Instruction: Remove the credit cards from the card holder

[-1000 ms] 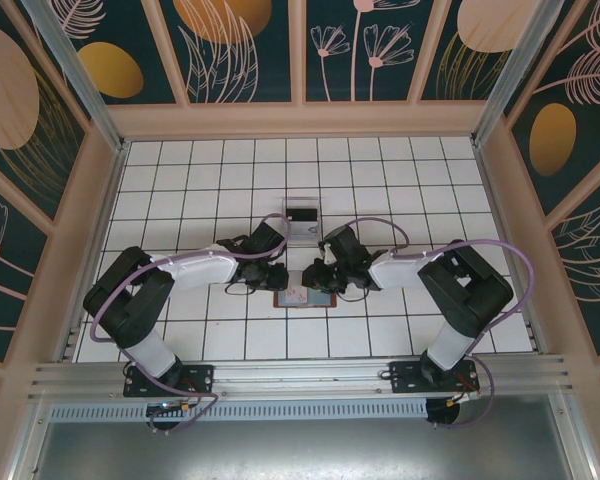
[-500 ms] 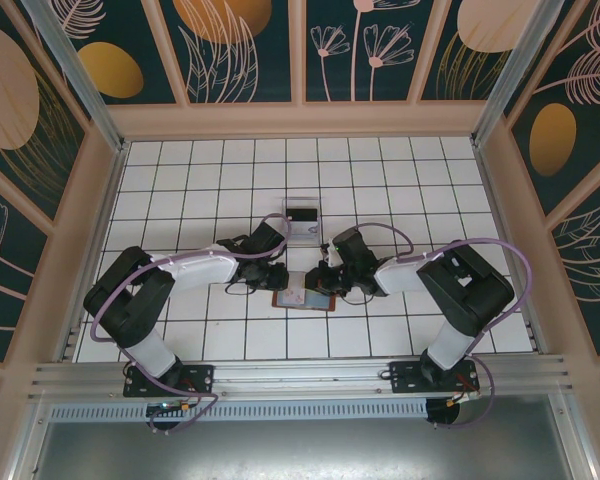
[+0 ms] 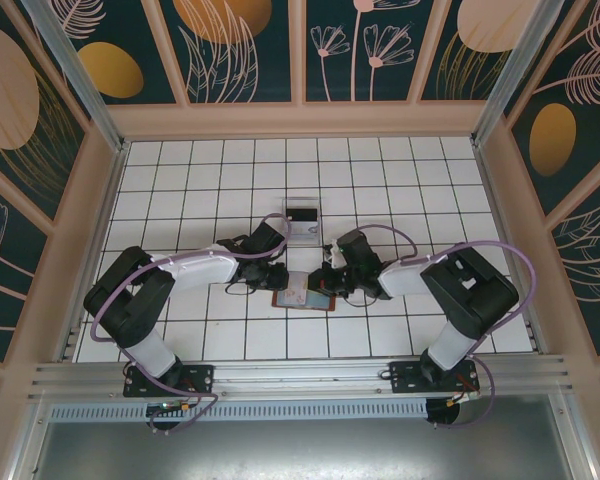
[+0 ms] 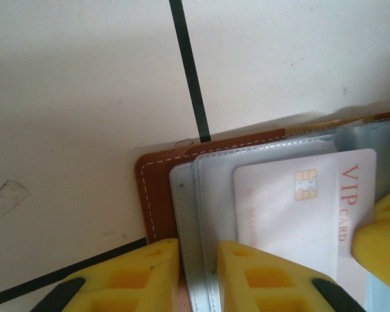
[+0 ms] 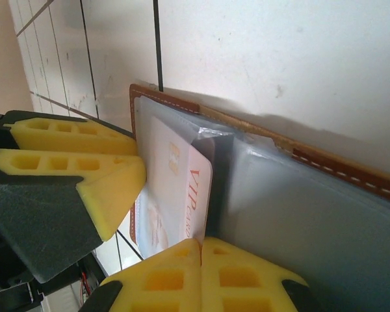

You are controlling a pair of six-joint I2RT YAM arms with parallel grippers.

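A: Card holder, where?

B: The card holder lies open and flat on the tiled table, between the two arms; the clear stand is just behind it; a dark flat thing sits in the stand, too small to name.

A: Which side is up?

B: Brown leather down, stitched edge showing; clear sleeves and the grey-blue inside up.

A: Cards?

B: One whitish credit card with a gold chip and "VIP CARD" in red; it's on the holder's left half, over the sleeves; can't tell whether it's inside a sleeve or on top. There's a dark strip along one card edge; card or shadow, can't tell.

A: Left gripper?

B: The left gripper is low at the holder's left end; jaws narrow, one yellow finger on each side of the leather-and-sleeve edge; it's not clamped on that edge.

A: Right gripper?

B: The right gripper is low over the holder from the right; its pads are pressed together with no gap; the tips are right at the end of the card, touching it; can't tell whether the card edge is pinched between them.

A: Are the grippers apart?

B: Near each other; the card spans the space between them.
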